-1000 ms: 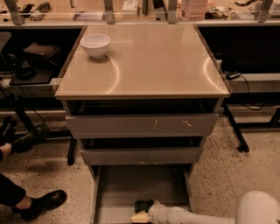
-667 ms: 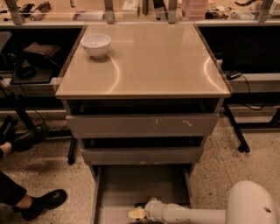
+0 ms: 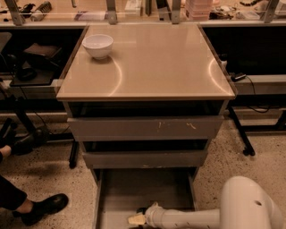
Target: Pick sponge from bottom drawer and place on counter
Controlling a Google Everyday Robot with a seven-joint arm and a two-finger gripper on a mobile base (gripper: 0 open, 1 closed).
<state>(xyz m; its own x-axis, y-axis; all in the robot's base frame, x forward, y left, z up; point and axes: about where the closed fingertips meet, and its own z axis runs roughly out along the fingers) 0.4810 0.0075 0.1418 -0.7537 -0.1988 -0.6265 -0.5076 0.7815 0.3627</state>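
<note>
1. Sponge [image 3: 136,219], showing as a pale yellowish scrap with a darker bit just above it, sat right against the tip of the tool [image 3: 143,217], down inside the bottom drawer [image 3: 147,190] and close to its front edge.
2. From where I stood I could not tell how far the tool was open, nor whether it truly had hold of the sponge. The two touched, and that was all I could make out.
3. The tool was low in the drawer, at the end of a white arm [image 3: 187,218] that reached in from the right.
4. Further right of the tool, the arm ran into a big rounded white housing [image 3: 252,205] of the robot.
5. The bottom drawer was pulled well out, and its plain grey floor ran away beyond the tool toward the cabinet.
6. Above the tool were two shallower grey drawers, the middle drawer [image 3: 145,159] and the top drawer [image 3: 145,128]. Each was out a little, with a dark gap over its front. The top one carried a few pale scuffs.
7. Higher up and beyond the tool lay the bench [image 3: 152,62], a glossy tan square top. A white bowl [image 3: 98,45] stood upright near its far left corner, well apart from the sponge.
8. Left of the tool, on the speckled floor [image 3: 58,179], rested a black shoe [image 3: 44,207] with a dark trouser leg above it.
9. Far beyond the bench ran a cluttered shelf [image 3: 134,9] with metal posts.
</note>
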